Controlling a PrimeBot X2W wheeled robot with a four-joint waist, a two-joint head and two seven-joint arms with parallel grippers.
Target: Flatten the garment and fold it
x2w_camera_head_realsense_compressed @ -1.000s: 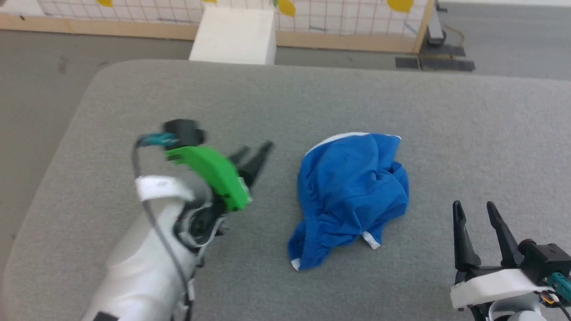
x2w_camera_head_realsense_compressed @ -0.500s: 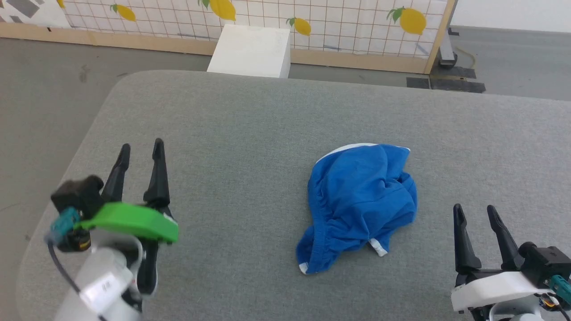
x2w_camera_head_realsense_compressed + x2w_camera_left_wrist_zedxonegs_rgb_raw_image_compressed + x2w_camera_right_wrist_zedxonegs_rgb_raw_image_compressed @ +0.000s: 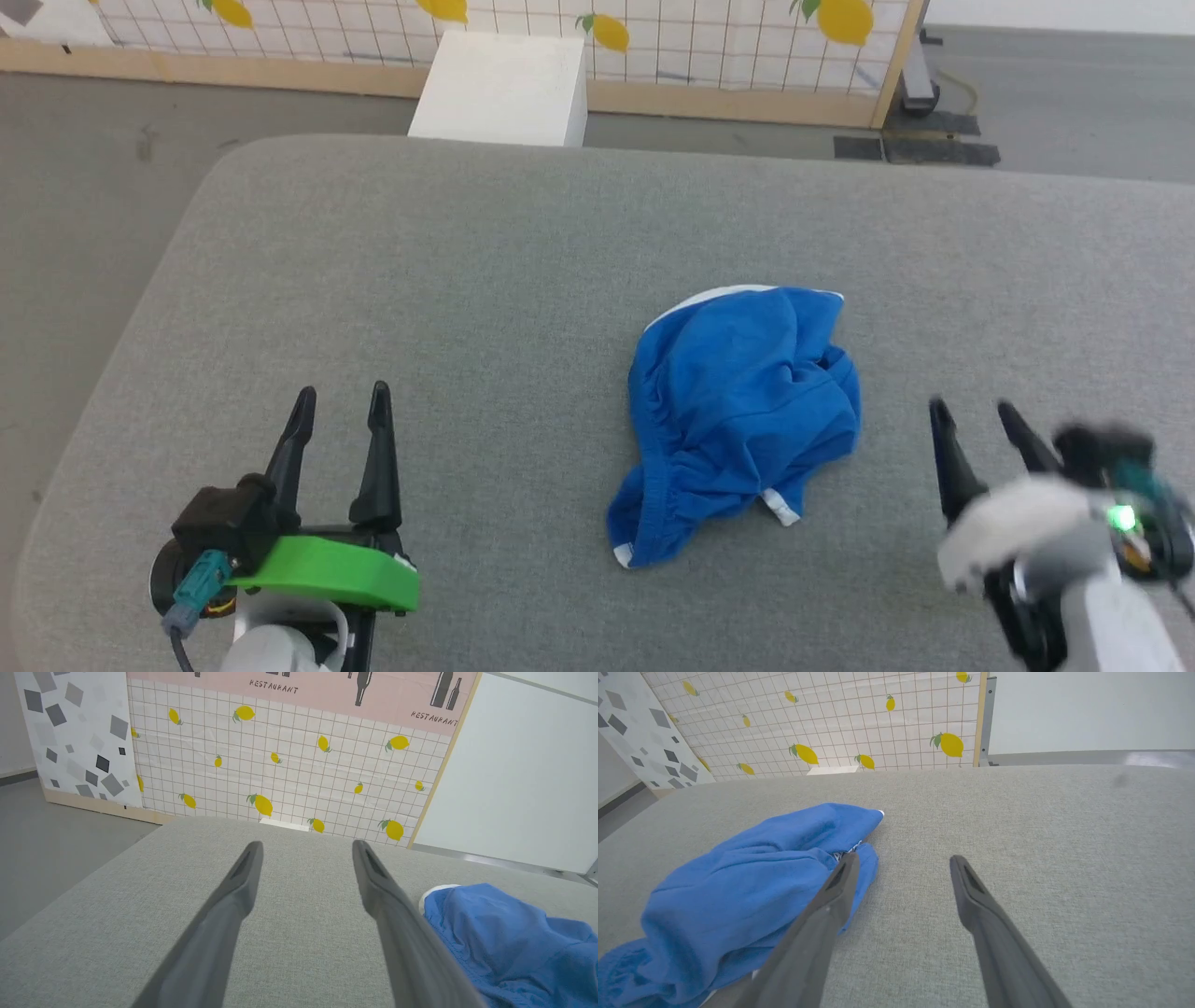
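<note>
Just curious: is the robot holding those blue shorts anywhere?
Nothing is held. The left tool and right tool are open and empty; the shorts lie crumpled on the grey surface between them.

I work in a robot test lab dressed as a mock set. My bench is a wide table (image 3: pixel 448 271) covered in grey fabric, with rounded corners, on a bare grey floor (image 3: pixel 84 196). Across the upper middle of my left wrist view stands a backdrop panel (image 3: pixel 289 774) printed with tiles and lemons. A pink strip (image 3: pixel 327 693) above it reads "RESTAURANT", and a raw wooden frame (image 3: pixel 443 765) edges it. At upper left is a speckled printed sheet (image 3: pixel 79 742), at upper right a plain white wall (image 3: pixel 523 774). A white block (image 3: pixel 499 89) sits at the panel's foot.
</note>
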